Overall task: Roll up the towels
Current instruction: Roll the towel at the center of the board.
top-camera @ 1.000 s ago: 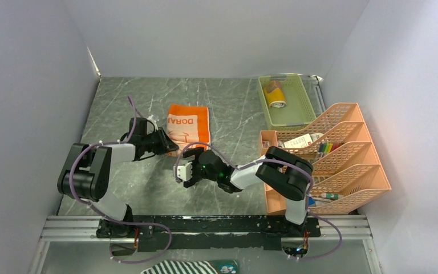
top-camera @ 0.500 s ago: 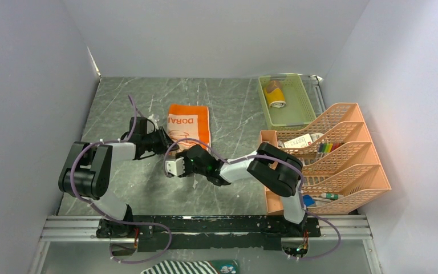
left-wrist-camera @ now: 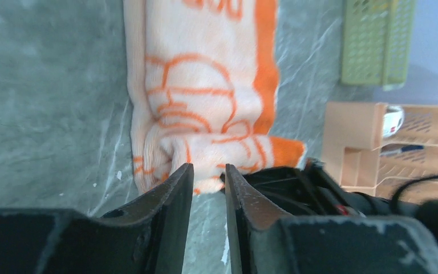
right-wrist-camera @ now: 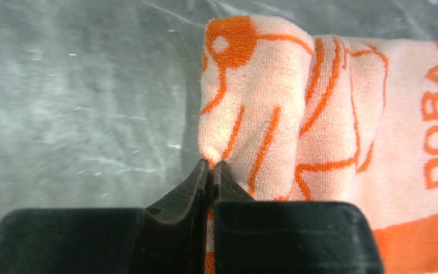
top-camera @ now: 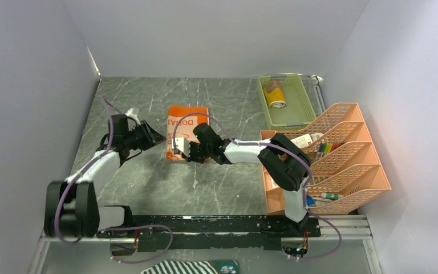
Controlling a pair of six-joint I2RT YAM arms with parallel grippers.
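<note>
From above, the fingers of the right gripper (top-camera: pixel 178 153) are pinched onto the bunched near end of the orange towel (top-camera: pixel 189 123). The left gripper (top-camera: pixel 161 138) sits just beside the towel's left edge. The towel lies mid-table, its long axis running away from the arms, with the lettered end farthest away. There is bare table (top-camera: pixel 148 182) to the left and in front. To the right stand the orange file rack (top-camera: pixel 342 165) and the green tray (top-camera: pixel 291 123), which holds what looks like a rolled yellow towel (top-camera: pixel 276 98).

In the left wrist view, the left fingers (left-wrist-camera: pixel 177 188) stand slightly apart. The narrow gap points at the towel's crumpled near corner, and I can't see anything gripped in it. The right arm (left-wrist-camera: pixel 319 194) comes in from the right, up against that same end.

In the right wrist view, the right fingers (right-wrist-camera: pixel 197 182) are squeezed shut on a raised fold at the towel's edge. The cloth humps up just beyond them, and open table stretches away to the left.
</note>
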